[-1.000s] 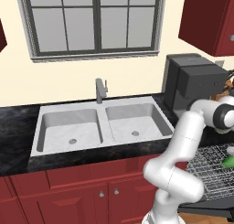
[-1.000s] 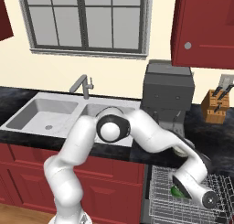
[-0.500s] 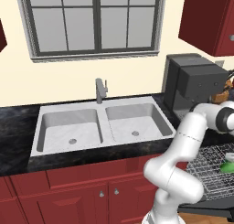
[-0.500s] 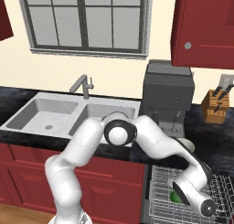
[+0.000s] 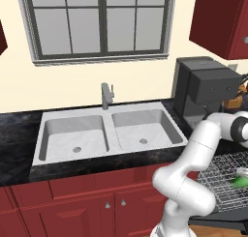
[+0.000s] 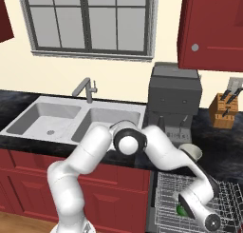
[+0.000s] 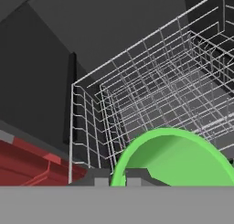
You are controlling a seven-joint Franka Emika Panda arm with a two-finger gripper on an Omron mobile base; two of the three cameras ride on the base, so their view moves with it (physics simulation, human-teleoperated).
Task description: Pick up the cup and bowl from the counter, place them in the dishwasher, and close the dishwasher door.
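Pincer (image 7: 118, 176) pinching the green cup's (image 7: 176, 159) rim, low in the dishwasher rack (image 7: 151, 95) just ahead (bowl (image 6: 192, 152) waits on the worktop); next, let go.

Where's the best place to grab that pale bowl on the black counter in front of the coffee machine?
Probably the pale round bowl's near rim, pinched from above: it seems to sit upright, mouth open, and the dark grey coffee machine blocks the far side.
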